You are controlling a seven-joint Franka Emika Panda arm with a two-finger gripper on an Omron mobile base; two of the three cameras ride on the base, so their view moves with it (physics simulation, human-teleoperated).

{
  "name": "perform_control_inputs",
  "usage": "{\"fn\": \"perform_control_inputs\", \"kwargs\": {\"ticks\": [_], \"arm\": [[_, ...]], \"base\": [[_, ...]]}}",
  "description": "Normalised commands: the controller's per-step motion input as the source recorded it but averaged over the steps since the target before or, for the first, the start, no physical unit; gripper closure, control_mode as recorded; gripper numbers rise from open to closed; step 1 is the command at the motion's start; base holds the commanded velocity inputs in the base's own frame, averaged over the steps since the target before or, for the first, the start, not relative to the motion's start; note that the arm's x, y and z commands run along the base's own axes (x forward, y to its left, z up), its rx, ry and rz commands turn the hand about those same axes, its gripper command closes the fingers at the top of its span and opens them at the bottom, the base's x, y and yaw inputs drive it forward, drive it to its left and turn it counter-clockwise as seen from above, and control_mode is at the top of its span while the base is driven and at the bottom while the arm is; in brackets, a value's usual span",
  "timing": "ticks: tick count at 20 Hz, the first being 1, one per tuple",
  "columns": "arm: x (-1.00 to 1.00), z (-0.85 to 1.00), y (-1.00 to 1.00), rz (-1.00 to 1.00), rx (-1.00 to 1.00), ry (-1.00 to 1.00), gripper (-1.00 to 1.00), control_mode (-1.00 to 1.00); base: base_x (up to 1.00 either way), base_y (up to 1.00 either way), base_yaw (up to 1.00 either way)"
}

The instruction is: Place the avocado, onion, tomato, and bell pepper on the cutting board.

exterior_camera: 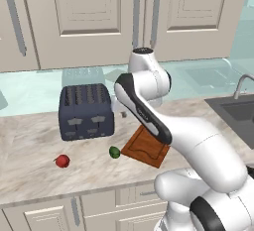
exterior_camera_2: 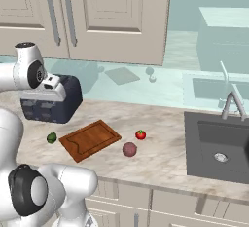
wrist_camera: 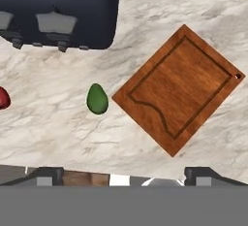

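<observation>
We see the cutting board (wrist_camera: 180, 90), reddish-brown wood with a groove near its edge, lying bare on the marble counter (wrist_camera: 160, 7). The small dark-green avocado (wrist_camera: 97, 99) sits just beside its corner, apart from it. Our gripper (wrist_camera: 124, 175) hangs spread wide above, holding nothing.

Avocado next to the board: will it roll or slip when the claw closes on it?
The avocado is a smooth oval lying on its side on the flat marble counter, so a nudge would probably roll or spin it. Its rounded, glossy-looking skin may slip between flat pads unless gripped across the narrow middle. It looks small and rigid, likely light; the cutting board sits close beside it.
</observation>
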Motion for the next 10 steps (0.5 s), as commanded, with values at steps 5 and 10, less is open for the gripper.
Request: {"fn": "perform_control_inputs", "kwargs": {"ticks": [5, 10], "arm": [[0.0, -0.25, 0.66, 0.0, -0.02, 0.06, -1.0, -1.0], [0.0, -0.31, 0.59, 0.0, -0.01, 0.03, -1.0, -1.0]], "base": [[0.0, 0.0, 0.0], [0.0, 0.0, 0.0]]}}
